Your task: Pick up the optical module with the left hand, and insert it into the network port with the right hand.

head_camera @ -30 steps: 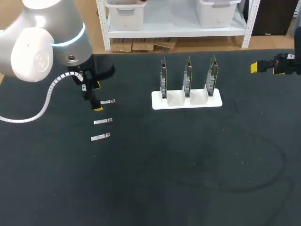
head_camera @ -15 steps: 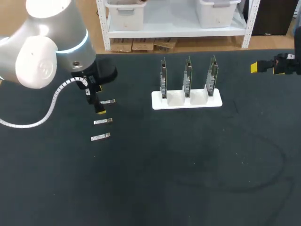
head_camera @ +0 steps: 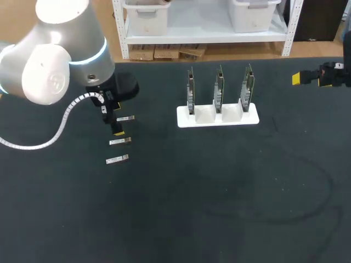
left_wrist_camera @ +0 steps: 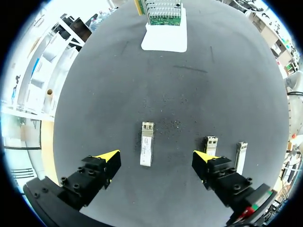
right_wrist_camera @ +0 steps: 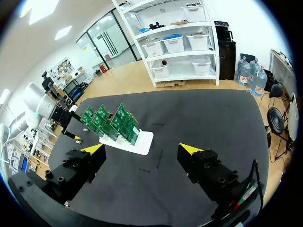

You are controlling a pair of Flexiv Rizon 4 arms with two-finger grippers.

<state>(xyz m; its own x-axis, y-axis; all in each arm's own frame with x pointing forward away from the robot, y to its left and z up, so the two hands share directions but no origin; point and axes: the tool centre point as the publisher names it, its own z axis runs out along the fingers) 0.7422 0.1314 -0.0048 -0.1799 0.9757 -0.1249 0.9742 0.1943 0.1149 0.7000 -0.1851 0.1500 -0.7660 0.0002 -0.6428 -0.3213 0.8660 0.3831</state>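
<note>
Left gripper (head_camera: 116, 118) hangs over the left part of the table (head_camera: 219, 208), fingers spread wide, holding nothing.

Three optical modules lie in a short column on the dark surface: far optical module (head_camera: 125, 118), middle module (head_camera: 120, 141), near module (head_camera: 117, 159). All three lie flat, long axes running left–right.

Key relation: in the left wrist view the far optical module (left_wrist_camera: 147, 150) sits between the two yellow tips of the left gripper (left_wrist_camera: 157, 157), roughly centred. Its long axis points ahead along the fingers, so it is square to the closing line. The fingers would therefore meet its narrow sides. The middle module (left_wrist_camera: 210, 142) and near module (left_wrist_camera: 241, 156) lie outside one finger, the middle one just beside that tip.

- Neither finger touches the far module; no grasp yet.
- Judgement: step in hand is the pick. Alignment looks adequate; what remains is descent and closing.
- Risk: the finger next to the middle module may nudge it on the way down.

Right gripper (head_camera: 310, 78) sits at the far right edge of the table, well apart from the modules. Its fingers (right_wrist_camera: 189, 150) stand apart with nothing between them.

Card stand (head_camera: 217, 115), a white base with three upright green boards, stands centre-far, between the two arms. The port itself is too small to make out.
</note>
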